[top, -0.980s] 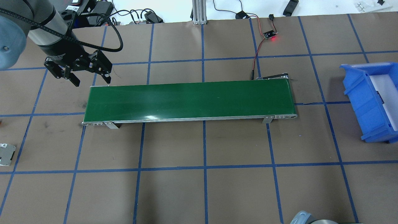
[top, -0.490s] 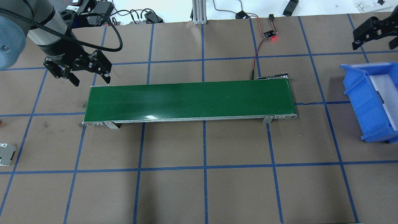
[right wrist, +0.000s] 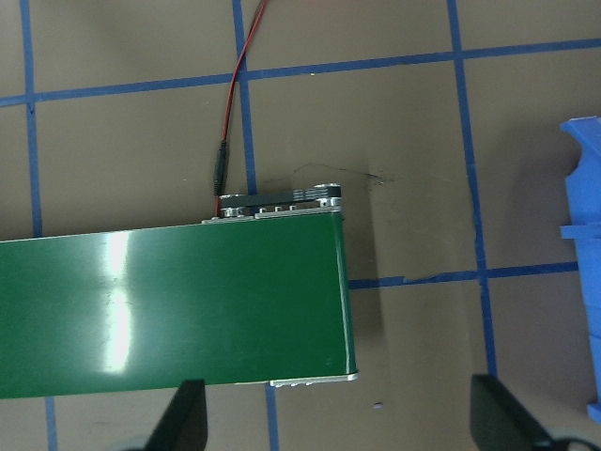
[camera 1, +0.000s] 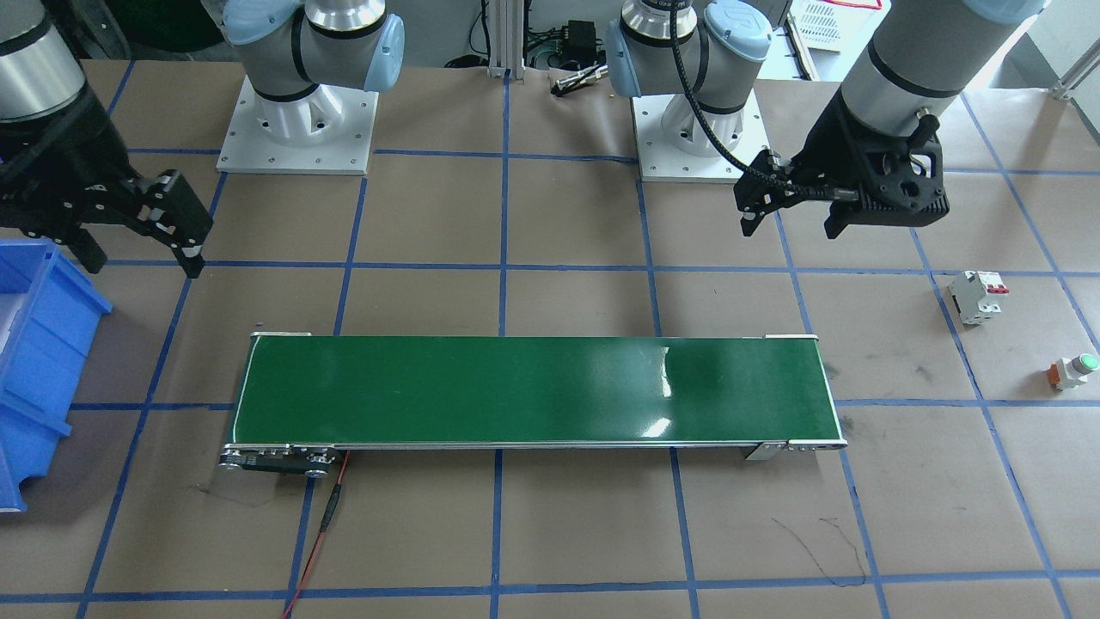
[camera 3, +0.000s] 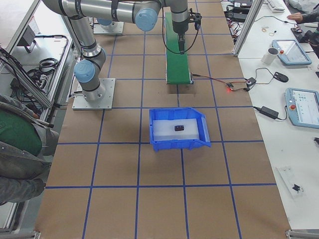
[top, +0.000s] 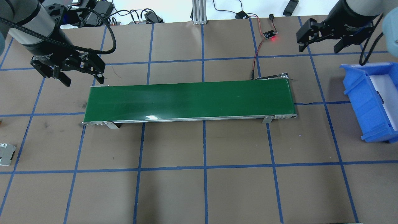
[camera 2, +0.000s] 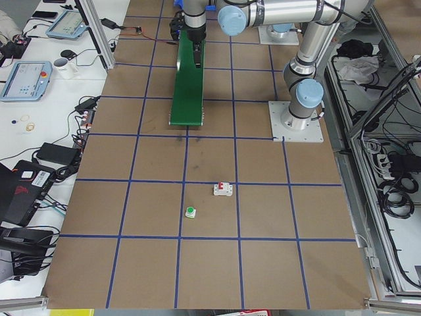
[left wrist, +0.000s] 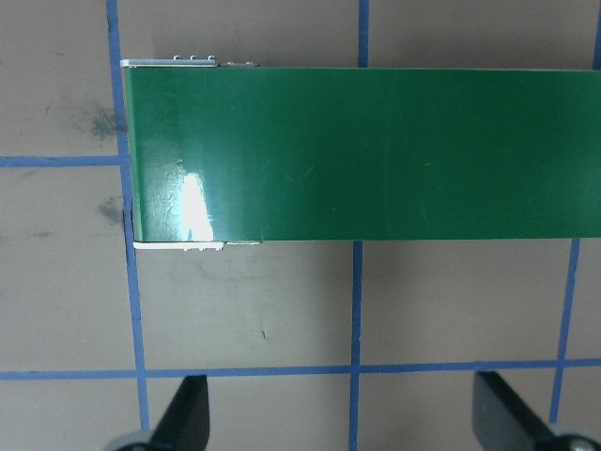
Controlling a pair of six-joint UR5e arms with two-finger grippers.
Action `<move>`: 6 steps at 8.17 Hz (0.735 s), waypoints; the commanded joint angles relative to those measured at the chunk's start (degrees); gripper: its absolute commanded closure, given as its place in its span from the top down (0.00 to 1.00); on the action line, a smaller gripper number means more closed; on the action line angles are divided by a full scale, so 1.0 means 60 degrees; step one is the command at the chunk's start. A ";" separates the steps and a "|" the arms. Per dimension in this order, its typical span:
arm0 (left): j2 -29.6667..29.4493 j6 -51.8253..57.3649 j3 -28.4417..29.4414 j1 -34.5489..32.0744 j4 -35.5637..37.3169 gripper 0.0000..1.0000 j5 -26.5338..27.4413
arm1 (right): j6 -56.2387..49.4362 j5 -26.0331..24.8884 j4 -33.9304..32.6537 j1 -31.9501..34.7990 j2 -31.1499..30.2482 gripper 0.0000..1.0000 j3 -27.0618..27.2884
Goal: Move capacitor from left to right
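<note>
A small black object [camera 3: 178,128], which looks like the capacitor, lies on the white floor of the blue bin [camera 3: 177,144]; it is too small to show detail. In the overhead view only a dark speck shows inside the bin [top: 363,102]. My left gripper [top: 83,81] is open and empty, high above the left part of the green conveyor belt [top: 189,101]. It also shows in the front view [camera 1: 791,227] and its wrist view [left wrist: 345,425]. My right gripper [top: 318,48] is open and empty, beyond the belt's right end near the bin; it shows in the front view [camera 1: 142,260] too.
A white breaker with red switches [camera 1: 977,297] and a green-capped button [camera 1: 1074,371] stand on the table at my left. A small sensor board with a red light [top: 270,35] and its wires lie behind the belt. The bin [camera 1: 34,344] stands at my right.
My right gripper has come into the overhead view from the right and moved left, to behind the bin. My left gripper has risen a little and stays open.
</note>
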 commanded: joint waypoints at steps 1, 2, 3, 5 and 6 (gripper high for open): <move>0.0424 0.0003 0.0009 0.0010 -0.0304 1.00 0.0527 | 0.0907 -0.0044 0.0030 0.1025 0.0052 1.00 0.0147; 0.0424 0.0003 0.0009 0.0010 -0.0318 1.00 0.0546 | 0.1228 -0.0044 0.0015 0.1261 0.0125 1.00 0.0162; 0.0424 0.0003 0.0009 -0.0005 -0.0303 1.00 0.0560 | 0.1637 -0.0058 0.0015 0.1495 0.0184 1.00 0.0162; 0.0424 -0.0012 0.0009 -0.0005 -0.0303 1.00 0.0575 | 0.1467 -0.0073 0.0000 0.1614 0.0228 1.00 0.0162; 0.0424 -0.0012 -0.0005 -0.0005 -0.0303 1.00 0.0590 | 0.1451 -0.0073 0.0000 0.1614 0.0228 1.00 0.0162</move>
